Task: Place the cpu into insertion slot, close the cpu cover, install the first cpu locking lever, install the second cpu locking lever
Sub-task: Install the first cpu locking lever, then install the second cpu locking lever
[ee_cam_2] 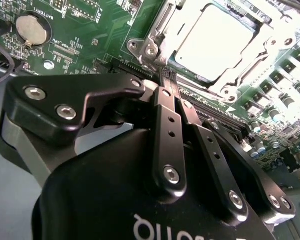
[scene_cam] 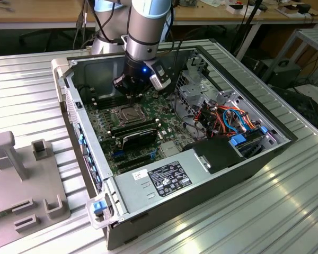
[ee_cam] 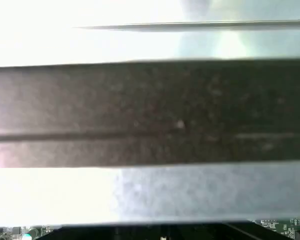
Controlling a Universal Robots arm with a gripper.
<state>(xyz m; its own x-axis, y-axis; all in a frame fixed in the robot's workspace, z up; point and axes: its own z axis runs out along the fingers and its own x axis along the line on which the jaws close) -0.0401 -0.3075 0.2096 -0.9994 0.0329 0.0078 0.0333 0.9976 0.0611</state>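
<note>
in the upper middle of the exterior view, the gripper (scene_cam: 128,91) reaches down into the open computer case (scene_cam: 265,153), its tip just above the far edge of the insertion slot (scene_cam: 125,114), which lies centre-left on the green motherboard (scene_cam: 164,127). in the second wrist view the gripper (ee_cam_2: 168,76) has its two black fingers (ee_cam_2: 166,120) pressed together with nothing between them, their tips right at the corner of the insertion slot (ee_cam_2: 151,50). in the upper right of that frame the cpu (ee_cam_2: 212,41) sits in the slot, its pale metal top glaring white, and the cpu cover (ee_cam_2: 242,67) lies flat down around it as a silvery frame. a round coin battery (ee_cam_2: 31,28) sits in the upper left of the frame. a grey power supply (scene_cam: 159,180) fills the lower centre of the case in the exterior view, with a tangle of orange and blue cables (scene_cam: 230,119) at right.
</note>
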